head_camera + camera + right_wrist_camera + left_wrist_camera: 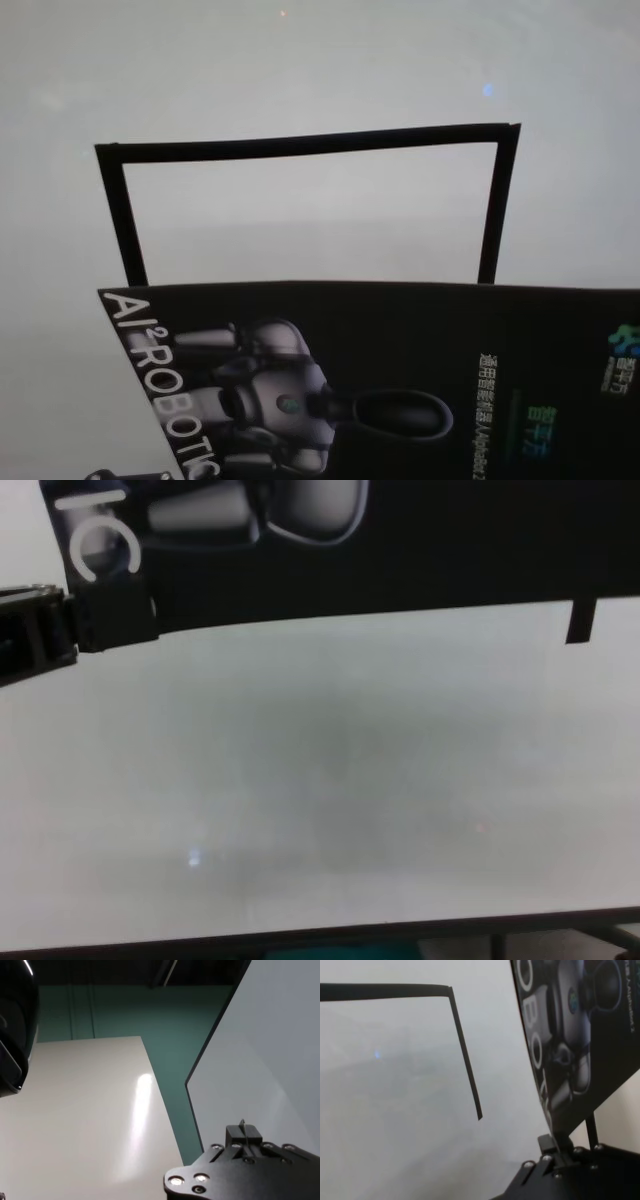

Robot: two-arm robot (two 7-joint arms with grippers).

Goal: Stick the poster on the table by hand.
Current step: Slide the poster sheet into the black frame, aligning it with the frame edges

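The poster [400,340], a black glossy sheet with a grey-white robot picture and white "ROBOTIC" letters, hangs above the near part of the table [300,60]. It fills the lower head view and the top of the chest view as poster [400,540]. My left gripper [555,1142] is shut on the poster's lettered edge and also shows as gripper [75,625] at the chest view's left. My right gripper [243,1135] is shut on a thin sheet edge, which I take for the poster's other side. The poster's near edge is raised off the table [320,780].
Narrow black tape strips [300,147] form a three-sided frame on the table behind the poster; one strip [465,1055] runs close to the left gripper, and a strip end [578,620] shows under the poster. Beyond the right gripper lie a cream surface [90,1110] and teal floor [170,1035].
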